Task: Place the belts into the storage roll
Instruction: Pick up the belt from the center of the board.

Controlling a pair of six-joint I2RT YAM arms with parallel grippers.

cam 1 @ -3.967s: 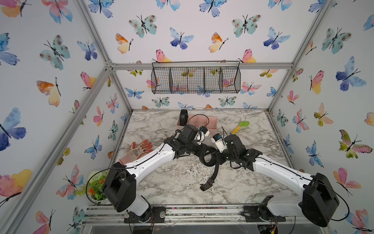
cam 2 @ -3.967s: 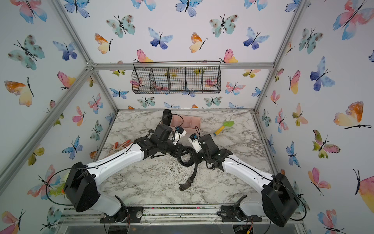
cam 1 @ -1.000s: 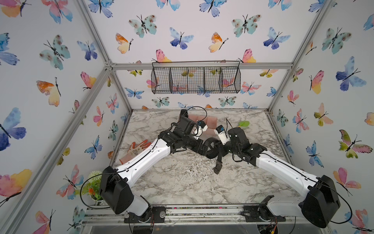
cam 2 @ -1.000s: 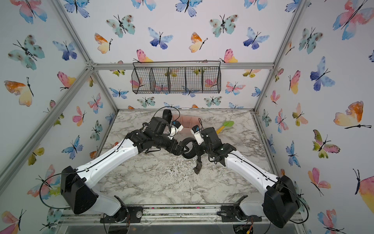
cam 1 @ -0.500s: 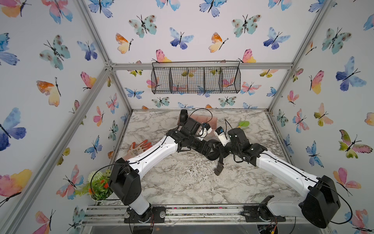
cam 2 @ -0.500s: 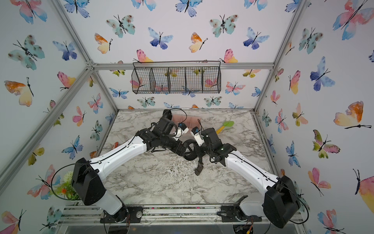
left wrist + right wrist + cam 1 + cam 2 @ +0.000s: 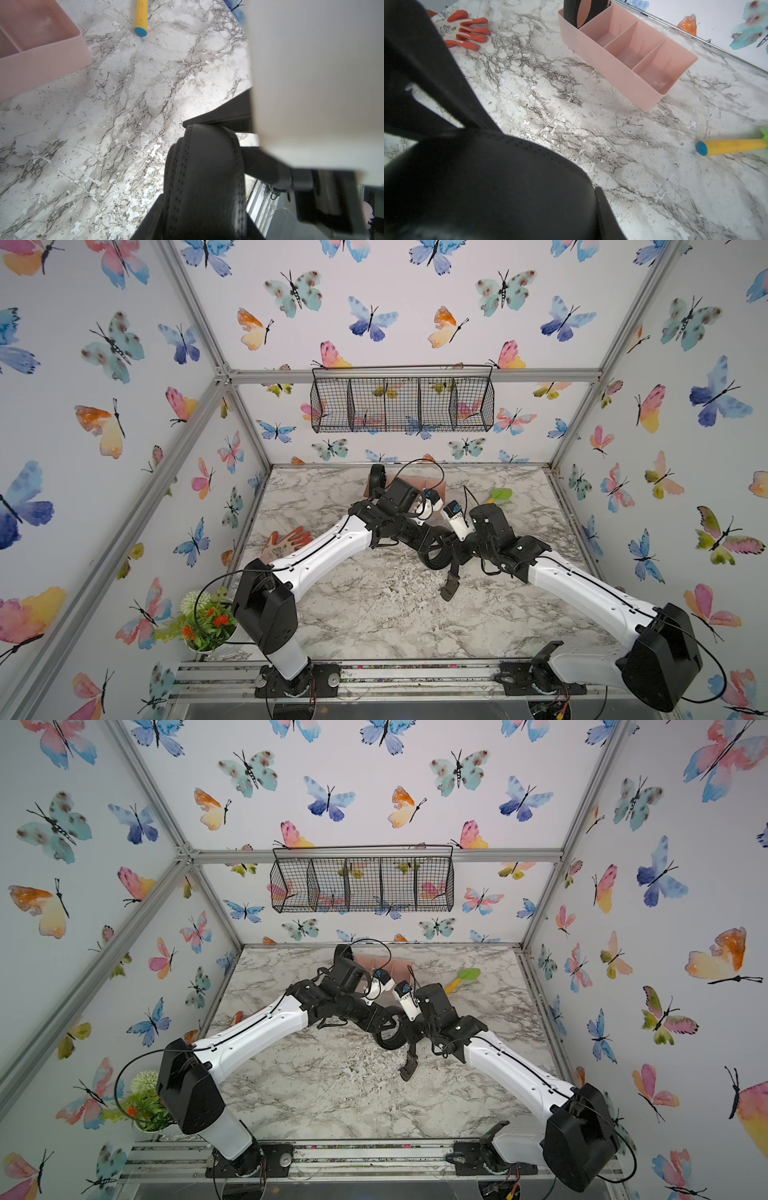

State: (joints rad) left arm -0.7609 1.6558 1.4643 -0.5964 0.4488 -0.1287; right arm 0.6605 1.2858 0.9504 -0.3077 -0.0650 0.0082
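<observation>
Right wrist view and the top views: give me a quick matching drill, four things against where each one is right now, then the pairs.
Things:
1. coiled belt
2. second belt
3. glove
4. yellow-handled tool

Places:
A. standing in an end compartment of the pink tray
B. gripped over mid-table, tail dangling
C. flat on the marble table, toward the tray's empty end
D. flat on the marble, toward the tray's occupied end

Pairs: 1-B, 2-A, 3-D, 4-C
</observation>
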